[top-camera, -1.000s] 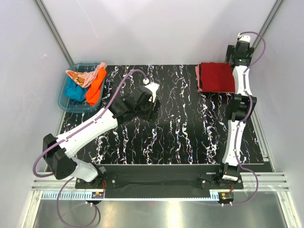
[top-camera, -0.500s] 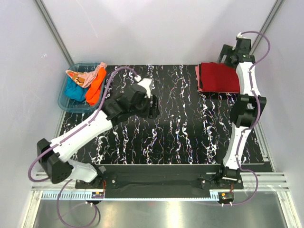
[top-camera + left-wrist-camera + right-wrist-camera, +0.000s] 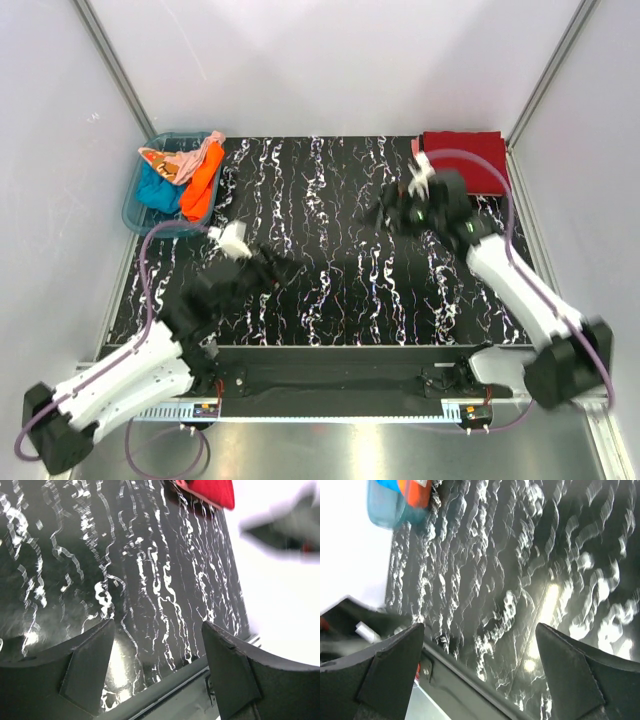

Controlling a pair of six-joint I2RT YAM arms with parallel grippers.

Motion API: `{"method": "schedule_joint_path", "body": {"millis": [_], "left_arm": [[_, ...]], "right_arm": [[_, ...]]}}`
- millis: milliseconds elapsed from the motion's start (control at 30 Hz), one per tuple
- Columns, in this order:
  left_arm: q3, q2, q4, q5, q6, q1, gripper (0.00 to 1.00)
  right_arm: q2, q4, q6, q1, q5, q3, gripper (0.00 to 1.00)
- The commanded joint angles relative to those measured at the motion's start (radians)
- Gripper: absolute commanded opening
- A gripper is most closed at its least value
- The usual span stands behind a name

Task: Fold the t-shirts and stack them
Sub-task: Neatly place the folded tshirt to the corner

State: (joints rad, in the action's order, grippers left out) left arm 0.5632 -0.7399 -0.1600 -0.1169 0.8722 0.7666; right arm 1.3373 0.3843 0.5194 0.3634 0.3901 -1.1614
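Gaping wide with nothing between its jaws, the right gripper (image 3: 480, 630) hangs over the middle of the black marbled table (image 3: 330, 190), while the left gripper (image 3: 157, 630), also open and empty, hovers low a little left of the middle. Both arms have swung back within the last second: the right has left the far right corner, where it stood beside the stack, and the left has drawn in from the table's centre toward its own base. Behind them the folded dark red shirt (image 3: 470, 160) lies flat on top of the stack in that corner, with a salmon pink shirt (image 3: 415, 150) showing at its left edge. The retreat suggests that the red shirt is finished with. Crumpled in the blue tub (image 3: 138, 220) at the far left are the teal shirt (image 3: 155, 190), the orange shirt (image 3: 200, 185) and a pale peach shirt (image 3: 180, 162), so the next pick likely comes from there.
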Motion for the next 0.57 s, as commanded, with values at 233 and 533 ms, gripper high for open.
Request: {"method": "schedule_joint_path", "body": {"millis": [233, 533], "left_arm": [[-0.428, 0.624, 0.025, -0.090, 0.260, 0.002, 0.76], [-0.560, 0.832, -0.041, 0.111, 0.292, 0.003, 0.77]], "right_arm": [[-0.774, 0.177, 0.323, -0.011, -0.175, 0.638, 1.00], [-1.322, 0.441, 0.498, -0.011, -0.101, 0.881, 1.00]]}}
